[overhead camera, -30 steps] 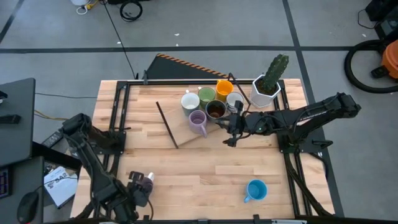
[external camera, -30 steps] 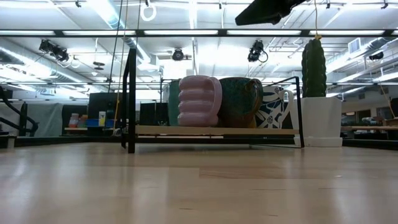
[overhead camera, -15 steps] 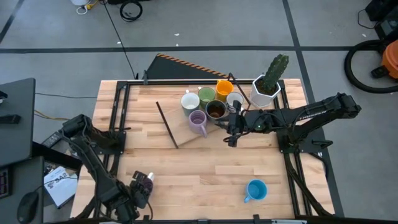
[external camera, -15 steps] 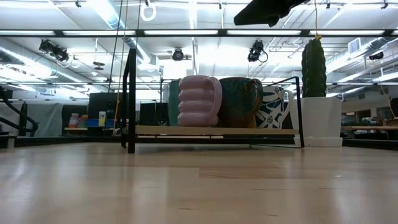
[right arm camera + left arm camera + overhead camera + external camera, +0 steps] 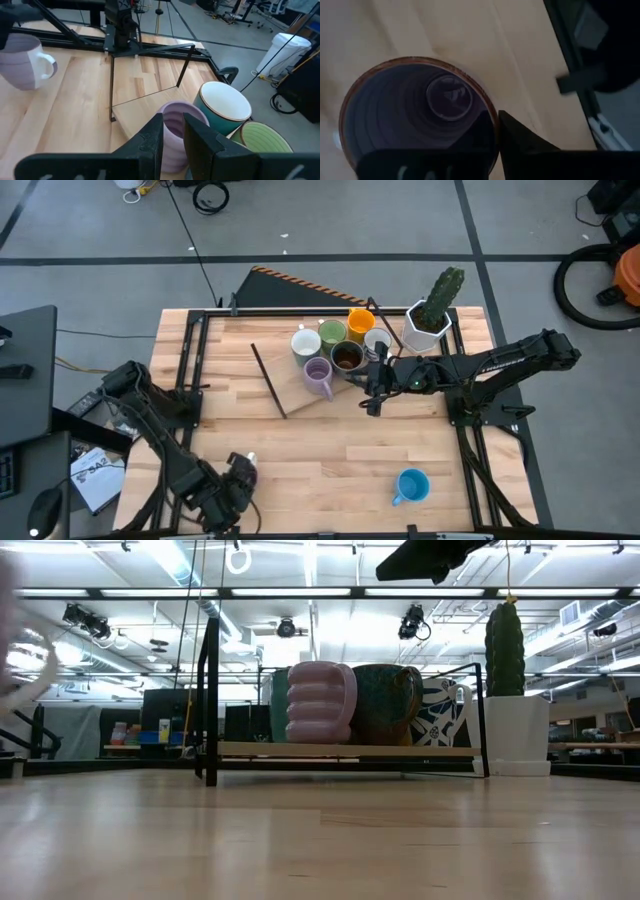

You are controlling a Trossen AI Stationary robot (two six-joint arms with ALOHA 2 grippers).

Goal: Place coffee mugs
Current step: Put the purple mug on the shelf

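Left gripper (image 5: 240, 480) clamps lilac mug (image 5: 417, 117) by its rim.

Bright ceiling strip lights, glare, blurred left edge low view

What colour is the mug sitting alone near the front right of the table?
Blue. The lone mug shows best in the high view, standing well apart from the others.

lilac mug (image 5: 22, 650) blurred, cut off at low view's edge
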